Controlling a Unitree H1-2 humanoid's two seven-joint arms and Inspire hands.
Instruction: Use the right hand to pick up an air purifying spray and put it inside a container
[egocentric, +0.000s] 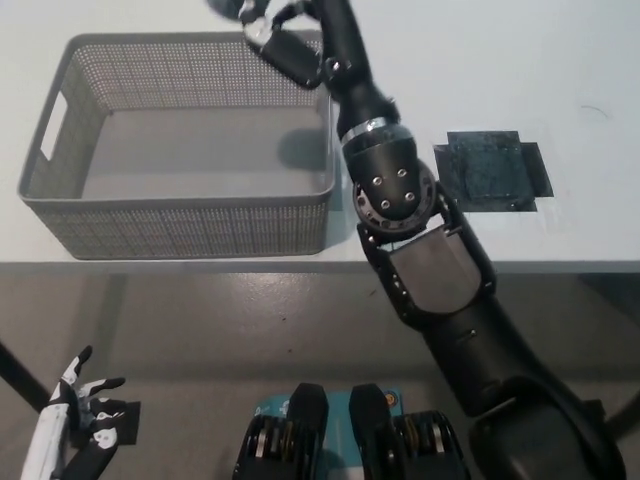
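My black right hand (285, 35) is raised over the far right corner of the grey perforated basket (60, 215), its fingers curled around the air purifying spray. Only a small grey bit of the spray (226, 8) shows at the picture's top edge; the rest is cut off. The right arm (390, 190) crosses the basket's right wall. The inside of the basket shows only its bare floor and the arm's shadow. My white left hand (78, 405) rests low at the bottom left, fingers spread, holding nothing.
A black square mat (492, 170) lies bare on the white table to the right of the basket. The table's front edge (200, 265) runs across the middle, with grey floor below it.
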